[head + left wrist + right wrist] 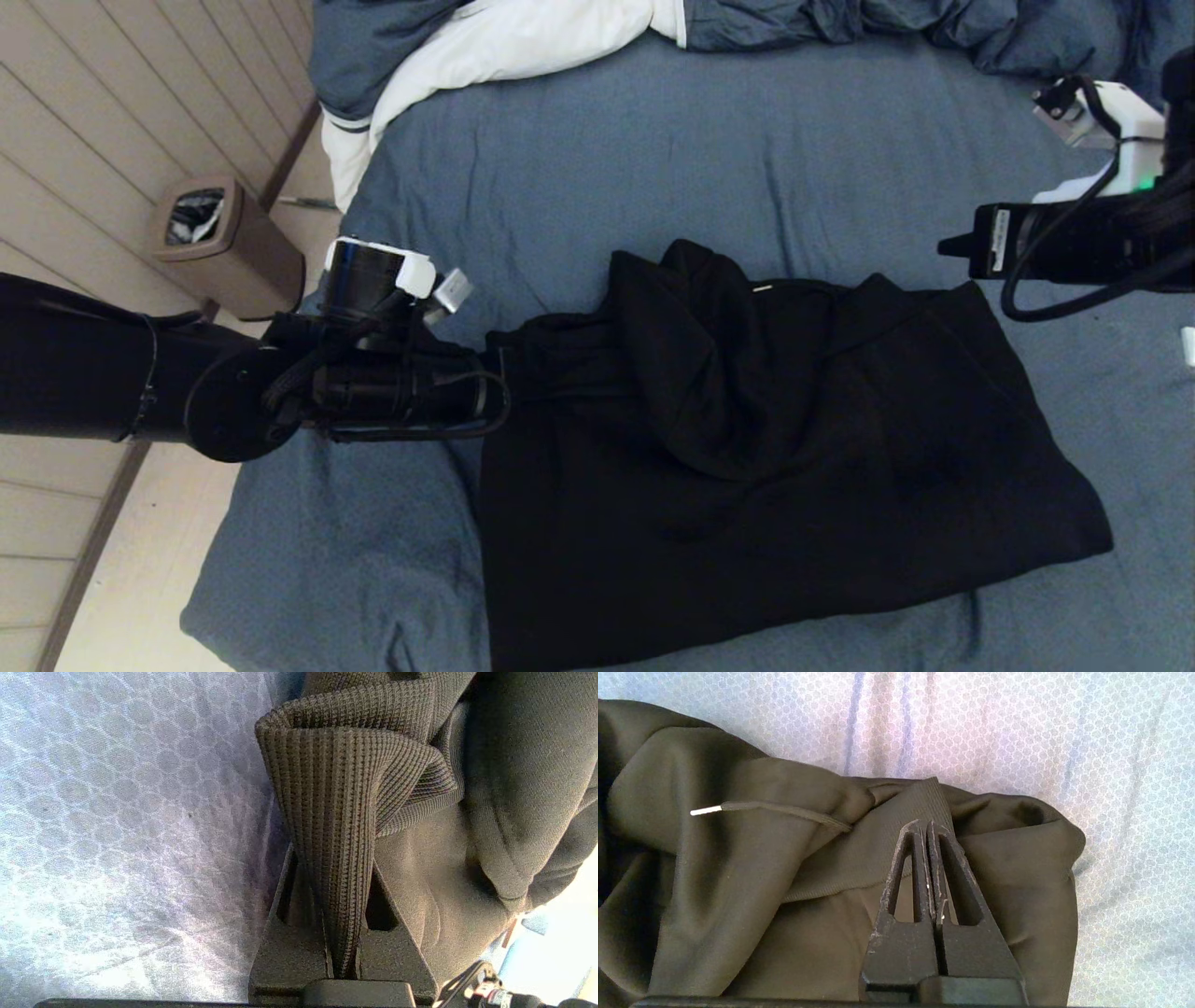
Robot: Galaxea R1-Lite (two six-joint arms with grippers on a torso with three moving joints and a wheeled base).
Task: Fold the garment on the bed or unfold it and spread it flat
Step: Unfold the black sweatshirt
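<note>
Lies crumpled mid-bed: black garment; soft, limp, likely to sag and drag; best taken by ribbed edges; left gripper pinched on ribbed hem; right gripper closed, empty, above cloth.

Around the bed: bin, duvet, panelled wall

A brown waste bin with a dark liner stands at the left of the frame on pale flooring by a panelled wall, which fills the upper left and runs down the left edge. A rumpled blue-grey duvet with white lining turned out lies along the top of the frame.
</note>
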